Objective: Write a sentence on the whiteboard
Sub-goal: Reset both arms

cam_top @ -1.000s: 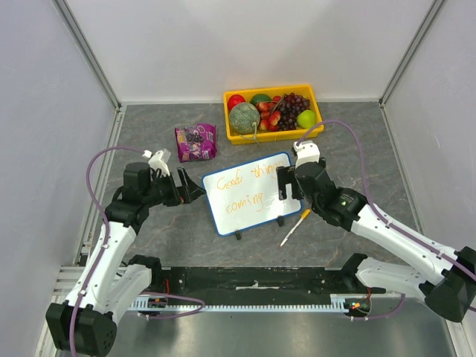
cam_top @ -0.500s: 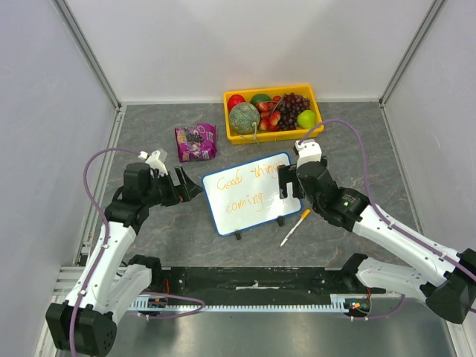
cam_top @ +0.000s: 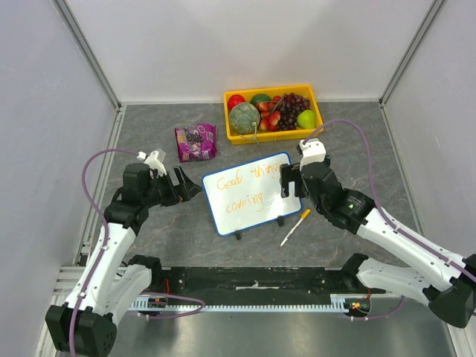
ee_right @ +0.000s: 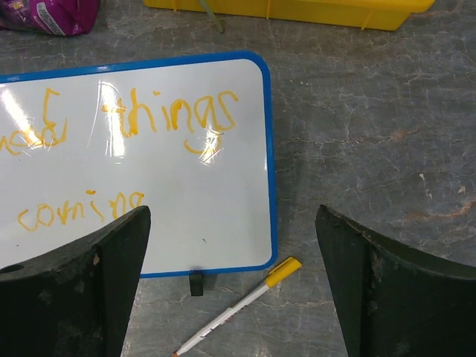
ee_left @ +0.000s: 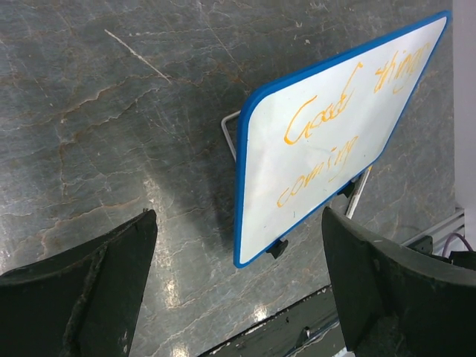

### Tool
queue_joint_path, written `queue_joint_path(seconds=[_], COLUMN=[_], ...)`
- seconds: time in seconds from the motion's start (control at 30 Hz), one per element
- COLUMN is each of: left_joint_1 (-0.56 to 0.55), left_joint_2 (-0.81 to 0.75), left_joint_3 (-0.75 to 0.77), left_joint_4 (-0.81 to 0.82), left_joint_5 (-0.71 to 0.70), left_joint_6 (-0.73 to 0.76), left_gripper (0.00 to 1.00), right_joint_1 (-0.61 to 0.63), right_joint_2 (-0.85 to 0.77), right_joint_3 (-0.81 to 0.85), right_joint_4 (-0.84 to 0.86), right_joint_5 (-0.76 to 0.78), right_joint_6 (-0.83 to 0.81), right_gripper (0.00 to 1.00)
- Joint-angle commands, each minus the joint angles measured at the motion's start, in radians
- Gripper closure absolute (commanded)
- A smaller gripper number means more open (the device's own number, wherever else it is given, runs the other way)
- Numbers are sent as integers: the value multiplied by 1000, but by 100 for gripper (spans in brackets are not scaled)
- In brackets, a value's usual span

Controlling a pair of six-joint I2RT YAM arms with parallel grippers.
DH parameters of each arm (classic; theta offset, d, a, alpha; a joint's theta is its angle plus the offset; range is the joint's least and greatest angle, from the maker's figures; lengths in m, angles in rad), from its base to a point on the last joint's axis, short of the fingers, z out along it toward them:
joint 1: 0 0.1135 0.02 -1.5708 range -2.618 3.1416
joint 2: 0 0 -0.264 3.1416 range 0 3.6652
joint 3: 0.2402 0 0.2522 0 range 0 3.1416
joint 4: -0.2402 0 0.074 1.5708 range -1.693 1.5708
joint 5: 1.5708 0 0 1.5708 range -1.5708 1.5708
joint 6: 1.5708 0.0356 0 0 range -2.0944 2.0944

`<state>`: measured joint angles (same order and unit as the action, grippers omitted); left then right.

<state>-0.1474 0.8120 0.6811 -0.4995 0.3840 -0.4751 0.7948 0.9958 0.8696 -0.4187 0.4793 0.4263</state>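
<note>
The whiteboard [cam_top: 249,193] stands tilted on its small black feet in the middle of the table. The sentence [cam_top: 239,187], in orange cursive on two lines, reads "Good things coming". It also shows in the left wrist view [ee_left: 338,126] and the right wrist view [ee_right: 126,123]. My left gripper [cam_top: 190,186] is open and empty, just left of the board's left edge [ee_left: 239,223]. My right gripper [cam_top: 285,178] is open and empty over the board's right edge [ee_right: 271,163]. A white marker with a yellow cap [cam_top: 295,227] lies on the table in front of the board's right corner [ee_right: 238,305].
A yellow tray [cam_top: 309,95] of fruit stands at the back, behind the board [ee_right: 297,11]. A purple snack bag [cam_top: 195,141] lies to the left of the tray [ee_right: 44,15]. Side walls close in the table on the left and right.
My right gripper has stayed almost still over the board. My left gripper has barely moved. The board and marker have not moved.
</note>
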Motion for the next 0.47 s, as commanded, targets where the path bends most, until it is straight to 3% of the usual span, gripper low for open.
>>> queue_joint_path(seconds=[0.0,0.27,0.43], left_joint_1=[0,0,2], left_joint_2=[-37,-99,-161], left_joint_3=[20,55,61], left_joint_4=[9,-2,48], left_joint_5=[-40,-141,-227], left_joint_6=[-17,20,56], left_gripper=[5,6,7], right_joint_1=[4,4,4], right_joint_2=[-23,-78,-196], right_joint_3=[9,-24,-122], right_joint_4=[40,95,299], right_joint_5=[21,45,91], right_joint_6=[-11,-9,-73], right_gripper=[2,2,2])
